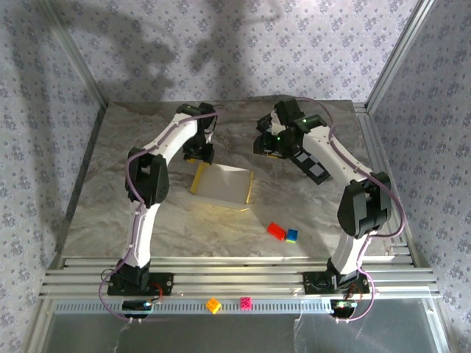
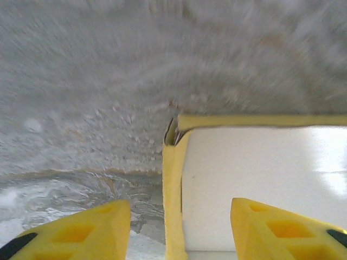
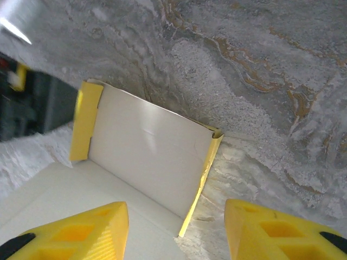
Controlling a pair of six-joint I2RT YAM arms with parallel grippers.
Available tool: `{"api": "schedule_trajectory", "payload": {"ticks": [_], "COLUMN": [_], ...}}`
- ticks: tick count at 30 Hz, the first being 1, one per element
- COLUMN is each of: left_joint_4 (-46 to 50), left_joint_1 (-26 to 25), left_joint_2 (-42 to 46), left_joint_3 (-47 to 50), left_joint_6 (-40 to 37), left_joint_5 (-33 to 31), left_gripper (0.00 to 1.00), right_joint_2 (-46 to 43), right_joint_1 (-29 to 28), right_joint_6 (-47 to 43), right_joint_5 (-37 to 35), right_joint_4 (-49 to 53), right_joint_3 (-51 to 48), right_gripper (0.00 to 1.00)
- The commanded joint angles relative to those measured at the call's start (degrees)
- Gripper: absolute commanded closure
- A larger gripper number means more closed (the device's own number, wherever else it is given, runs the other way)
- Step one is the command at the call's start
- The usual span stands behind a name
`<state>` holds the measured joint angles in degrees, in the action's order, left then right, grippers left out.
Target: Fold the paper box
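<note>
lying on the marble table (image 1: 206, 232), a little left of its middle, the paper box (image 1: 223, 185) shows its white inner face upward, with thin yellow edges around it. in the left wrist view one corner is close: a yellow side wall stands upright, a second yellow wall runs along the far side, and they meet with a small dark gap. in the right wrist view the white floor lies flat, joined to another white panel at its near side, with a yellow flap at its left end and a yellow edge at its right end.

the left jaws are open. their yellow fingers (image 2: 81, 233) stand one on each side of the upright side wall, with space between, so nothing is gripped. the right jaws are open too, both of their fingers (image 3: 81, 230) above the table, holding nothing.

the left arm (image 1: 147, 176) bends at the elbow and reaches to the far left corner of the box. the right arm (image 1: 364, 202) bends likewise and reaches left, its wrist near the far right side of the box, apart from it in the top view.
</note>
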<state>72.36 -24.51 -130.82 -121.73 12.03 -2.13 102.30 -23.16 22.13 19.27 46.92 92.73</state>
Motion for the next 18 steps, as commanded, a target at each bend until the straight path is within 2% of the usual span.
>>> {"api": "schedule_trajectory", "payload": {"ticks": [1, 4, 7, 11, 16, 18], "left_joint_4": [3.53, 3.99, -0.03, -9.5, -15.09, -16.19], "left_joint_1": [-0.1, 0.55, 1.55, 2.52, 2.23, 0.45], "left_joint_2": [4.19, 6.21, 12.93, 28.89, 47.95, 54.72], "left_joint_3": [-6.61, -10.54, -7.42, 6.4, 25.24, 32.28], "left_joint_6": [2.81, 6.29, 13.2, 23.63, 40.22, 46.19], "left_joint_5": [1.56, 0.54, -0.63, -2.51, 1.29, 2.11], "left_gripper": [0.39, 0.39, 0.44, 0.48, 0.56, 0.55], "right_joint_2": [2.26, 5.21, 8.84, 12.55, 17.11, 18.79], "right_joint_1": [-1.86, -4.51, -7.98, -12.12, -13.38, -13.34], "right_joint_6": [-8.48, -14.51, -20.64, -27.28, -35.02, -37.41], "right_joint_5": [-1.59, -3.72, -8.21, -12.72, -10.4, -10.51], "right_joint_4": [-0.2, -0.47, -0.76, -5.01, -7.38, -7.11], "right_joint_3": [1.81, 3.85, 6.26, 6.87, 8.3, 9.33], "right_gripper": [0.48, 0.49, 0.49, 0.48, 0.5, 0.5]}}
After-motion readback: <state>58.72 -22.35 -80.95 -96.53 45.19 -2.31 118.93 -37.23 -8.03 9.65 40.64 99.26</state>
